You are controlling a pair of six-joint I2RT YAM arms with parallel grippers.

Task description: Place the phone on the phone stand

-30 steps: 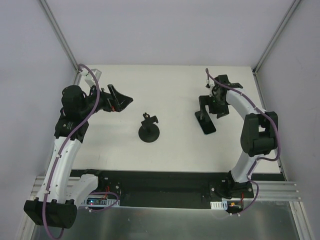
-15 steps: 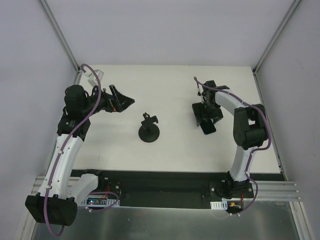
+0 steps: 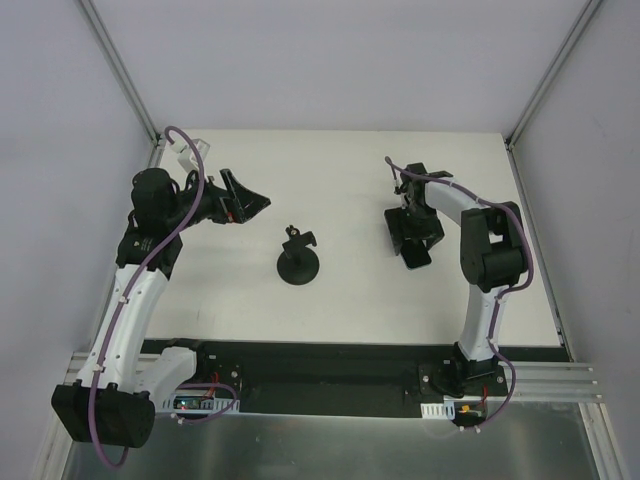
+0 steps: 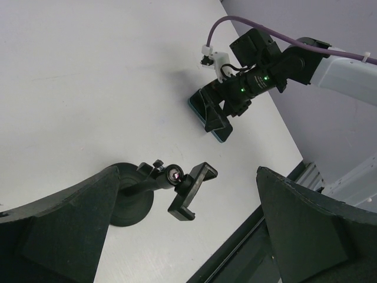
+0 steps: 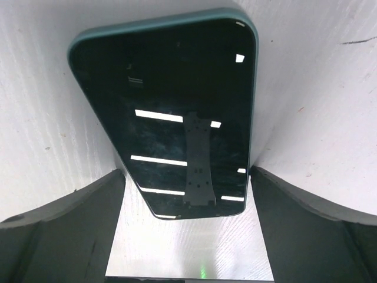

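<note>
Tabletop carries the phone stand at centre and, well to its right, the phone lying flat. Left gripper hangs spread and empty; right gripper straddles the phone's end, jaws apart, nothing gripped. Grasping looks to be the step, and next comes a square pinch on its edges.

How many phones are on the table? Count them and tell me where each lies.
1. The phone lies flat, screen up, on the table between the right fingers, right of the stand. None looks hidden.
</note>
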